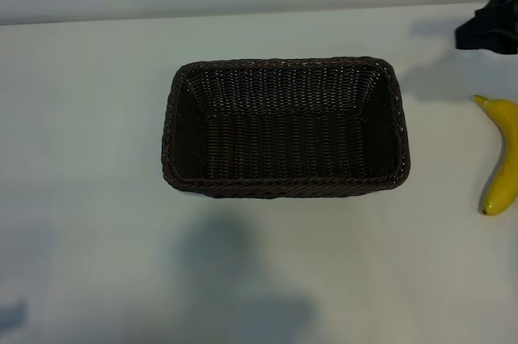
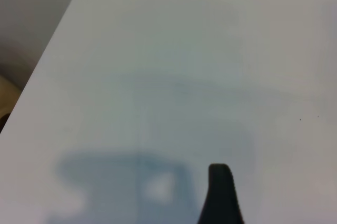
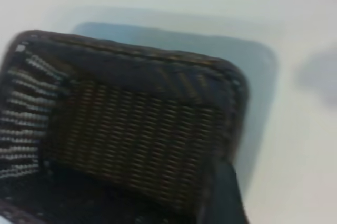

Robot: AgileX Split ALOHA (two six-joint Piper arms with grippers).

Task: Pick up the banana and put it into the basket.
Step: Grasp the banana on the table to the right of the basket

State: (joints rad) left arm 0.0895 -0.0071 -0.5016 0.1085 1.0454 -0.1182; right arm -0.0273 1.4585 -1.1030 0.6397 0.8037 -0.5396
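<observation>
Banana [image 1: 503,158] lying on white table [image 1: 89,158] at far right, well apart from basket [image 1: 285,127], basket at centre holding nothing, right gripper [image 1: 488,27] above banana's stem end, jaw spacing indiscernible, left gripper [image 2: 221,195] over bare tabletop, jaws apart, holding nothing.

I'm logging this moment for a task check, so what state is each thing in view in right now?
banana: lying on the table to the right of the basket, not held, not in the basket.
basket: upright on the table, nothing inside.
right gripper: at the far right edge, above the banana, holding nothing.
left gripper: over bare table, away from both things, holding nothing.
</observation>
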